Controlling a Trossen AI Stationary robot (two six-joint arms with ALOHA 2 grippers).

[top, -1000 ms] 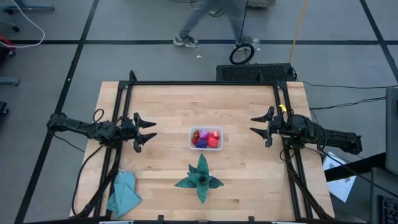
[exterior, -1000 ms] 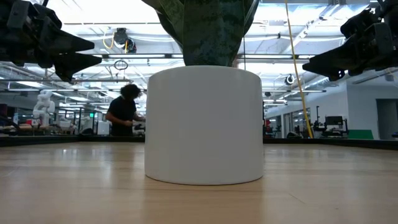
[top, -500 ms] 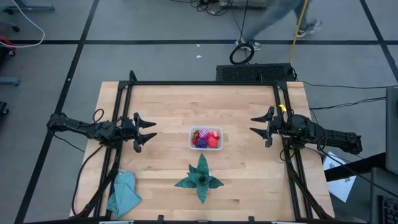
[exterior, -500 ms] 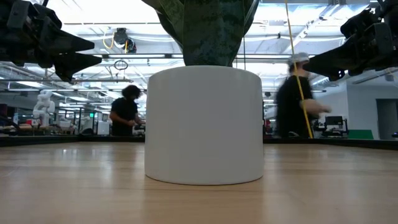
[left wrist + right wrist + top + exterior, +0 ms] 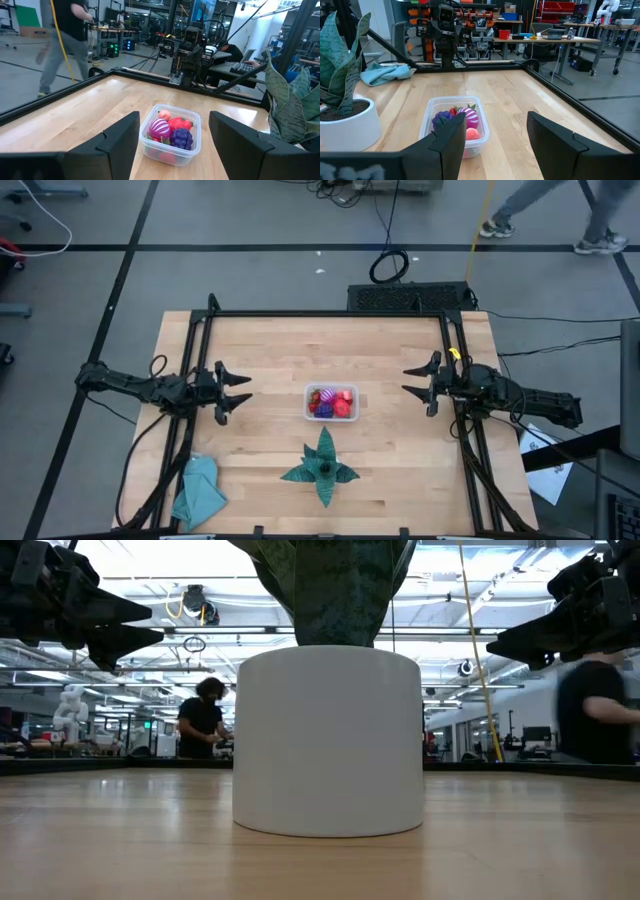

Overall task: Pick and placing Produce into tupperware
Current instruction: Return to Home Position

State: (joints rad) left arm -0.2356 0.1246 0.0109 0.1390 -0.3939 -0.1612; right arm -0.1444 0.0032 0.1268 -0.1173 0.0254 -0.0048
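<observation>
The tupperware [image 5: 308, 402] holds the produce [image 5: 331, 402] mid-desk [image 5: 270, 340]. It lies squarely between the left claw [image 5: 246, 390] and the right claw [image 5: 406, 381], both open, empty and about equally far.

The person [image 5: 545, 200] walking on the floor beyond the table has moved from the upper middle of the high view to its upper right. In the low view, this person [image 5: 597, 710] has shifted from right of centre to the right edge.
</observation>
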